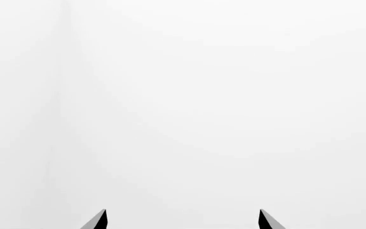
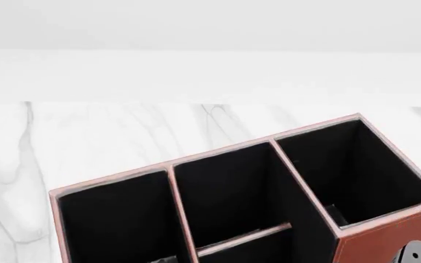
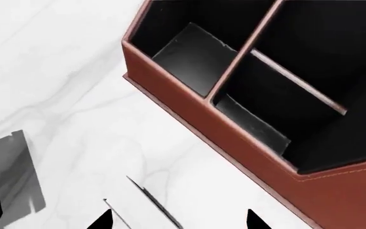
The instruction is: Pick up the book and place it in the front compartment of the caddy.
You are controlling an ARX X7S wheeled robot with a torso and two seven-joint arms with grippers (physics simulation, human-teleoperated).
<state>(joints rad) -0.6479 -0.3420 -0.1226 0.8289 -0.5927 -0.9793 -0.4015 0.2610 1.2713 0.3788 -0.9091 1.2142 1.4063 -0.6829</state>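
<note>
The caddy [image 2: 386, 241] is a reddish-brown box with black lining and pink rims, low in the head view. Its middle column has a low crossbar [image 2: 243, 238]; the larger front compartment [image 2: 225, 192] lies beyond it. In the right wrist view the caddy [image 3: 247, 143] and that compartment [image 3: 326, 52] are close ahead. My right gripper [image 3: 177, 220] is open. Between its tips run two thin dark lines with white between them, which look like the book [image 3: 151, 202] seen edge-on. My left gripper [image 1: 183, 219] is open and empty, facing blank white.
The caddy stands on a white marble table [image 2: 108, 137] with a white wall behind. A flat black-and-grey shape [image 3: 8, 181] sits at the right wrist view's edge; I cannot tell what it is. A grey round part [image 2: 415, 255] shows beside the caddy.
</note>
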